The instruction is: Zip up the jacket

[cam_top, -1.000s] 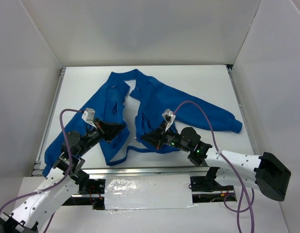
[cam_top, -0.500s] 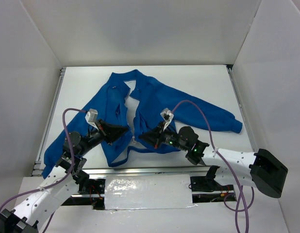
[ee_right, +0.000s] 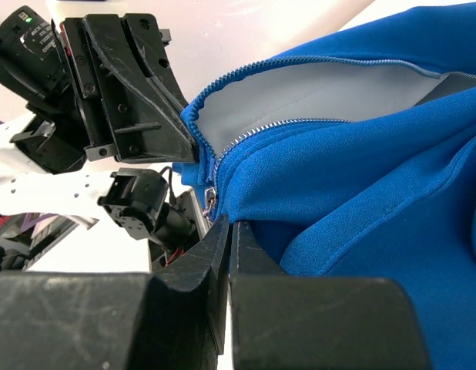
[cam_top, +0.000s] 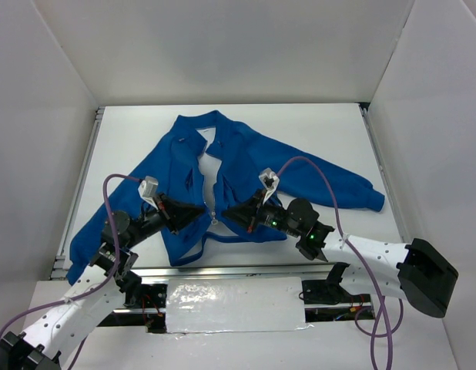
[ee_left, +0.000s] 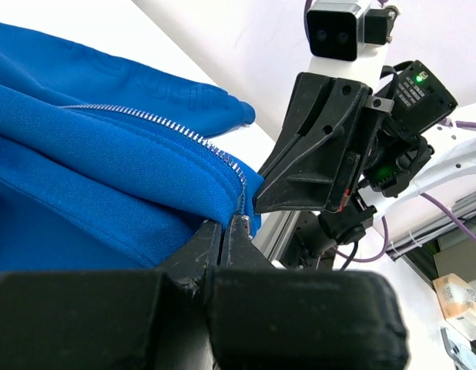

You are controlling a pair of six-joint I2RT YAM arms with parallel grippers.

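The royal-blue jacket (cam_top: pixel 253 158) lies open on the white table, collar at the far side, white lining (ee_right: pixel 315 89) showing along the front. My left gripper (cam_top: pixel 202 210) is shut on the left front edge at the hem, beside the silver zipper teeth (ee_left: pixel 157 123). My right gripper (cam_top: pixel 227 213) is shut on the right front edge at the hem, just under the zipper pull (ee_right: pixel 211 193). The two grippers face each other a few centimetres apart, with the bottom ends of the zipper between them. In the wrist views, the left gripper (ee_left: pixel 225 225) and right gripper (ee_right: pixel 229 226) each pinch blue fabric.
One sleeve (cam_top: pixel 365 196) stretches toward the right side; the other sleeve (cam_top: pixel 82 245) reaches the table's left front corner. A metal rail (cam_top: pixel 246 270) runs along the near edge, with a silver taped patch (cam_top: pixel 234 304) below it. Purple cables (cam_top: pixel 315 173) loop above both wrists. White walls enclose the table.
The left gripper has moved slightly toward the right one, which has stayed nearly in place. The gap at the bottom of the jacket's opening has barely changed. Both stay shut on the fabric.
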